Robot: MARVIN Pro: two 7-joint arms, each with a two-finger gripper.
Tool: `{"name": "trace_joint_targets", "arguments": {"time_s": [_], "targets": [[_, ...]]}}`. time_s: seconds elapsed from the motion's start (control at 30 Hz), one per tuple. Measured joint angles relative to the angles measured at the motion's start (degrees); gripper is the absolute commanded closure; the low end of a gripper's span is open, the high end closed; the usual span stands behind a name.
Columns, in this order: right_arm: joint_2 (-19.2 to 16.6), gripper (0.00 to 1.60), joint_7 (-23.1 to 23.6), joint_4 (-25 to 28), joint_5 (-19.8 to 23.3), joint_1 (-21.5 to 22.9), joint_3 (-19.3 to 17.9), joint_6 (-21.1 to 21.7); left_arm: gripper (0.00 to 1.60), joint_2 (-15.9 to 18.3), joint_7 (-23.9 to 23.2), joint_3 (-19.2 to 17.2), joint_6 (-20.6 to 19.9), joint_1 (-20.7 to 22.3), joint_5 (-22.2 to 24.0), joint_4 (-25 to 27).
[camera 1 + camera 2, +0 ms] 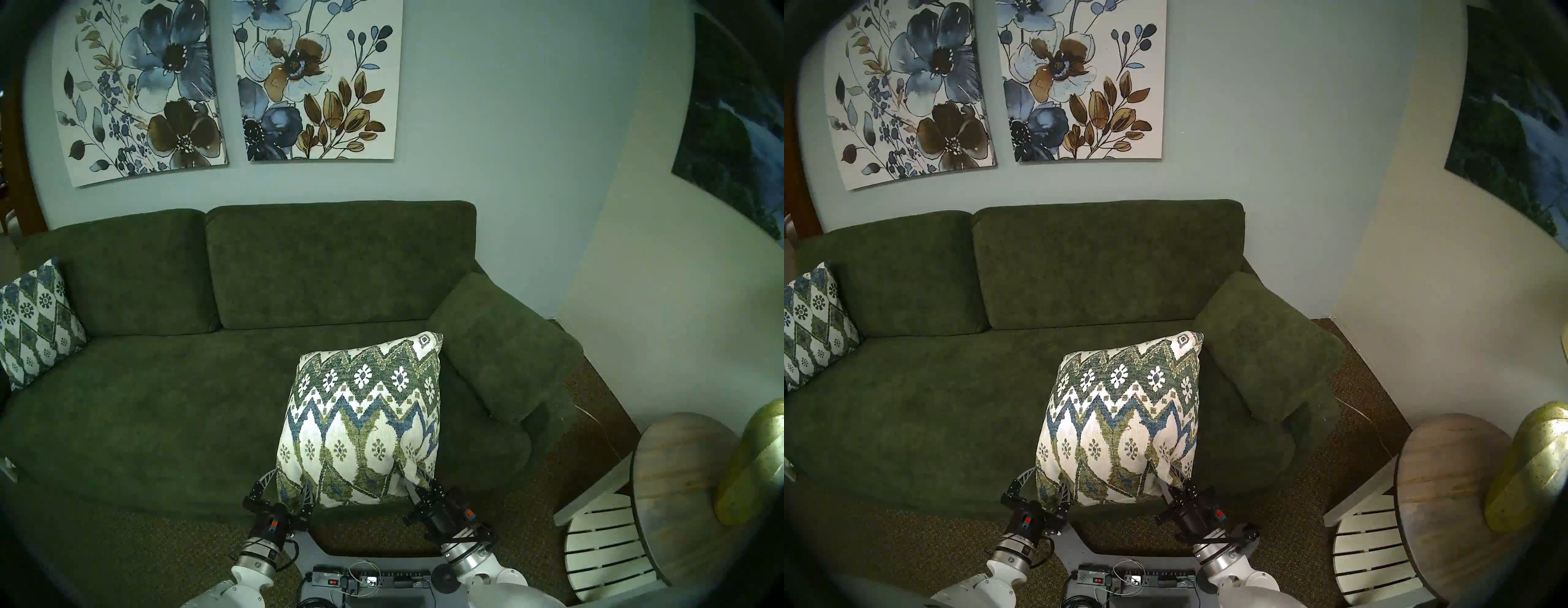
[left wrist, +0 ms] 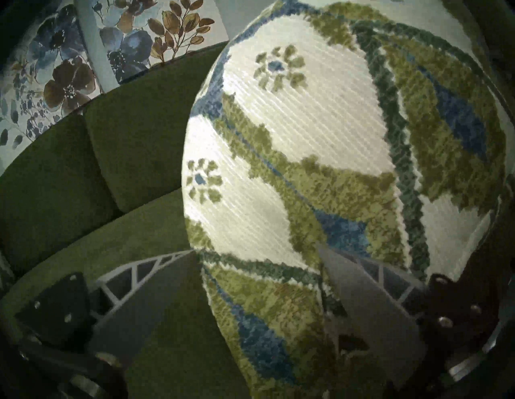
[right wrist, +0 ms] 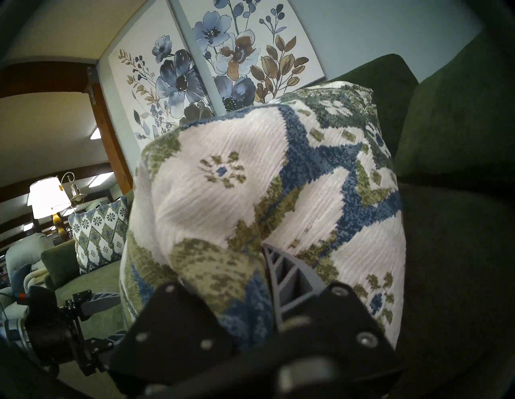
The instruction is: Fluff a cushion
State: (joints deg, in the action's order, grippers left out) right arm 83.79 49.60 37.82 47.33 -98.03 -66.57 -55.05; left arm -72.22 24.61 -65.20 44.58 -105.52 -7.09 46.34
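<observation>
While the right end effector (image 1: 410,488) pinches the plump woven cushion (image 1: 360,420) above the velvety sofa (image 1: 148,403), the left end effector (image 1: 285,488) gapes around its corner.

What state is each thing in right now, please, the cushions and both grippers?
zigzag cushion: held up over the sofa front, near corner pinched
right gripper: shut on the cushion's corner
left gripper: open, straddling the other near corner
diamond-lattice cushion: propped against the sofa's far end
</observation>
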Motion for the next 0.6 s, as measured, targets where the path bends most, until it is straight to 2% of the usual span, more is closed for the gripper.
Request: {"name": "trace_joint_targets", "arguments": {"time_s": [0.3, 0.43, 0.47, 0.5, 0.53, 0.6], "targets": [[0.19, 1.60, -0.11, 0.60, -0.43, -0.27, 1.12, -0.01, 0.00, -1.83, -5.80, -0.76, 1.64, 4.14, 6.73, -9.23], [0.38, 1.60, -0.12, 0.98, -0.69, -0.26, 1.66, -0.01, 0.00, -1.54, -7.91, -1.77, 1.16, 6.13, 8.01, -11.11], [0.42, 1.60, -0.12, 1.09, -0.75, -0.27, 1.79, 0.00, 0.61, -1.37, -8.41, -2.06, 1.05, 6.53, 8.22, -11.23], [0.45, 1.60, -0.12, 1.17, -0.80, -0.27, 1.90, 0.00, 0.97, -1.21, -8.87, -2.29, 0.95, 6.89, 8.39, -11.32], [0.49, 1.60, -0.12, 1.30, -0.89, -0.27, 2.04, 0.00, 1.60, -0.98, -9.49, -2.63, 0.84, 7.38, 8.61, -11.33], [0.59, 1.60, -0.11, 1.57, -1.13, -0.27, 2.39, 0.00, 1.60, -0.65, -11.19, -3.08, 0.65, 8.25, 8.85, -11.22]]}}
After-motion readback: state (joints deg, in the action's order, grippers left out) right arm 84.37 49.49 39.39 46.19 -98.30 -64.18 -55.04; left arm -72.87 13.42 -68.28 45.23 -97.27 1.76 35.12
